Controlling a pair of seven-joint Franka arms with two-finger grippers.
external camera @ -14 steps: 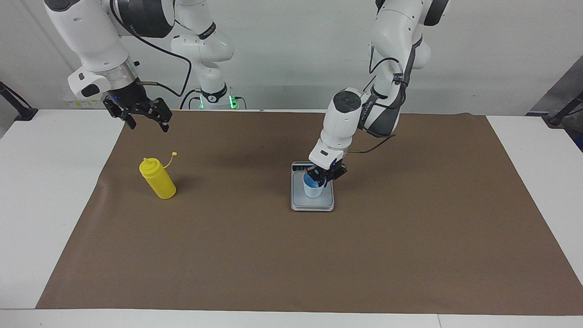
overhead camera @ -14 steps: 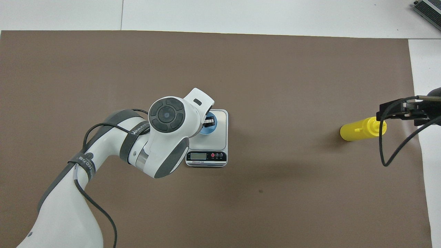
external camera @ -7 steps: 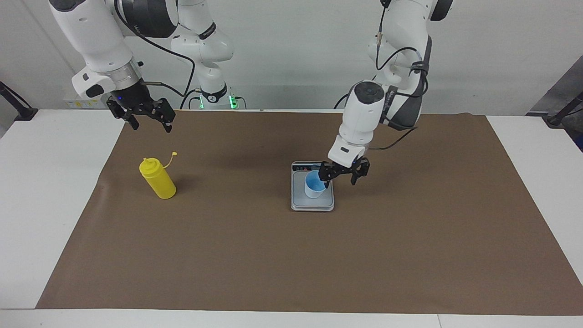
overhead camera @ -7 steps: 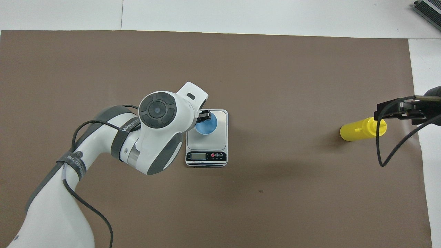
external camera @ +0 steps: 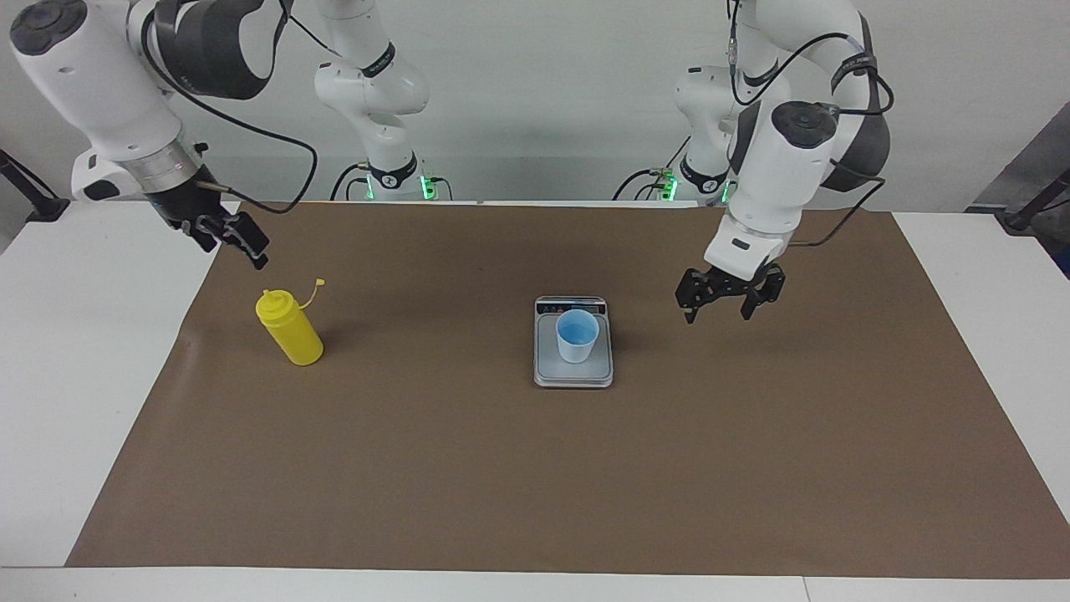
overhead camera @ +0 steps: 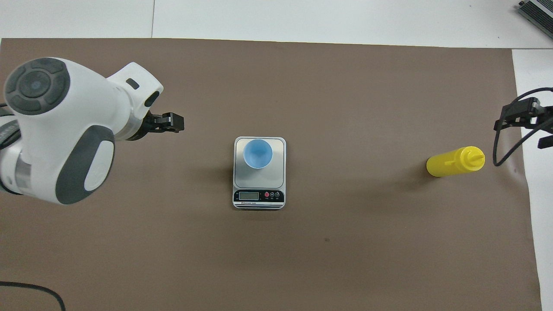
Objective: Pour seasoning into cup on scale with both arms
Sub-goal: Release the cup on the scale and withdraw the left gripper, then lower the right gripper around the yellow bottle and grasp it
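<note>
- Now you have the cup (external camera: 577, 334) upright on the scale (external camera: 573, 373), mid-table — untouched.
- Left tool (external camera: 726, 304): spread wide, empty, over the mat beside the scale.
- Right tool (external camera: 231, 242): spread wide; raised near the seasoning (external camera: 289, 327), which stands toward your right arm's end.

White table (external camera: 100, 351): brown mat (external camera: 468, 468) carries scale (external camera: 573, 373), seasoning bottle (external camera: 290, 329).

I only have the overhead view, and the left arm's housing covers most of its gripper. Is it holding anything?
Observer: No. In the facing view, the left gripper hangs open and empty over the mat.
Operator: Is the yellow bottle lying on its side?
Observer: No. The seasoning bottle stands upright, and its cap is off the nozzle on its tether.
Operator: Is the right gripper touching it?
Observer: No. The right gripper is up in the air, clear of the bottle.
</note>
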